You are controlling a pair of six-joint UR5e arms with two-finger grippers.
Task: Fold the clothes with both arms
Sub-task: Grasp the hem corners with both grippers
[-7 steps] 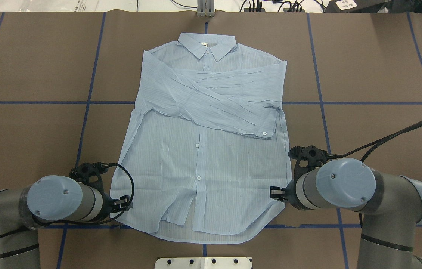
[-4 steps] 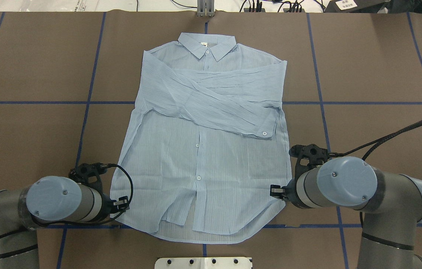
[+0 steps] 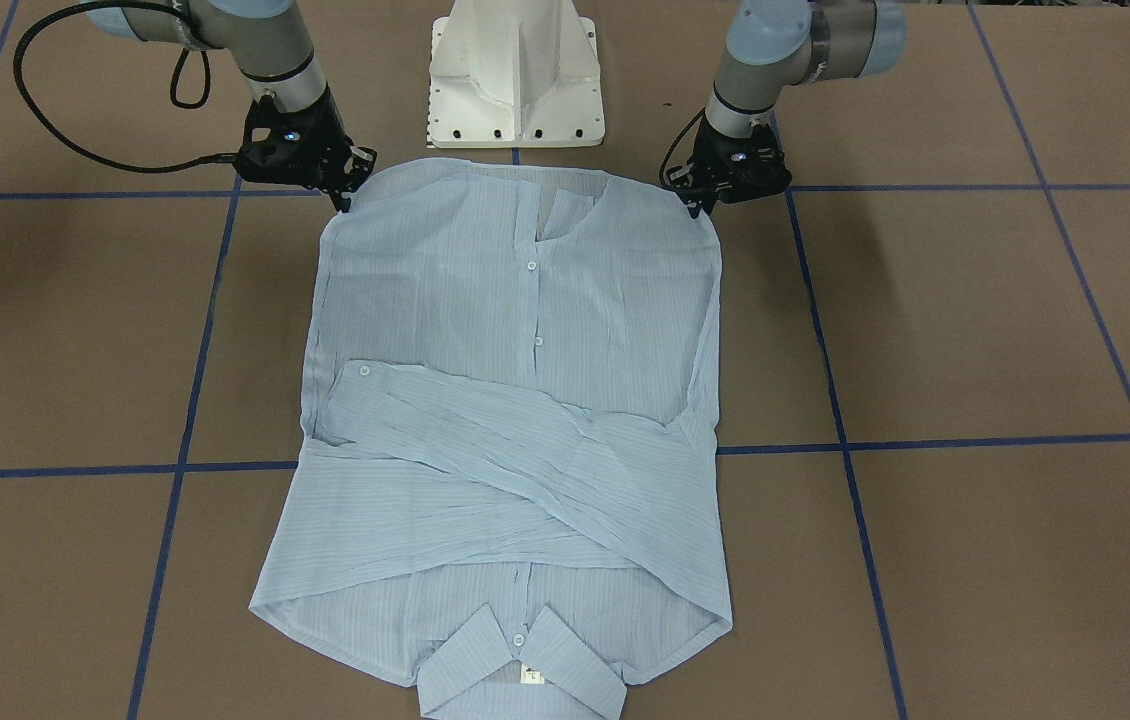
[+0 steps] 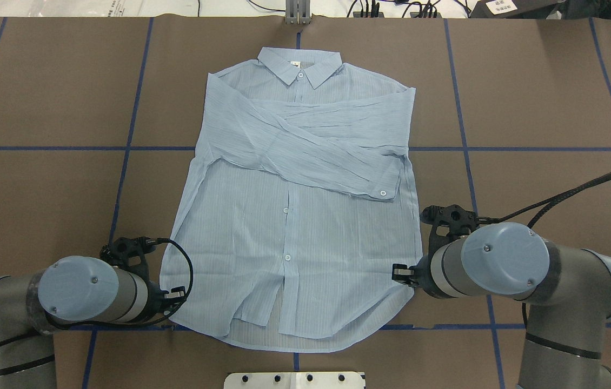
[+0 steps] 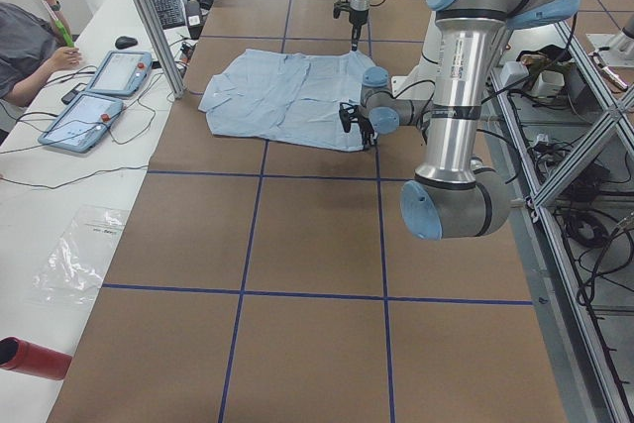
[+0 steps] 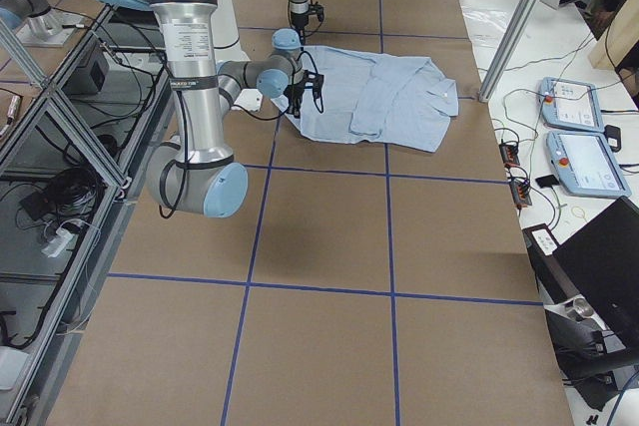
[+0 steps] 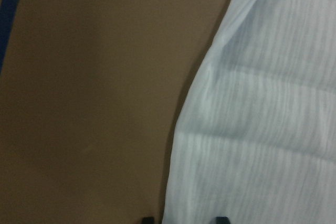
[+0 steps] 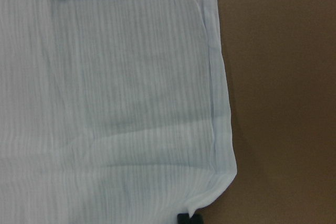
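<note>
Seemingly both jaws touch hem corners of the shirt.

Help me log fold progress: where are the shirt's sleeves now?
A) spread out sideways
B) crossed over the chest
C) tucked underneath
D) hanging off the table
B: both sleeves lie crossed on top of the shirt, just below the collar.
</note>
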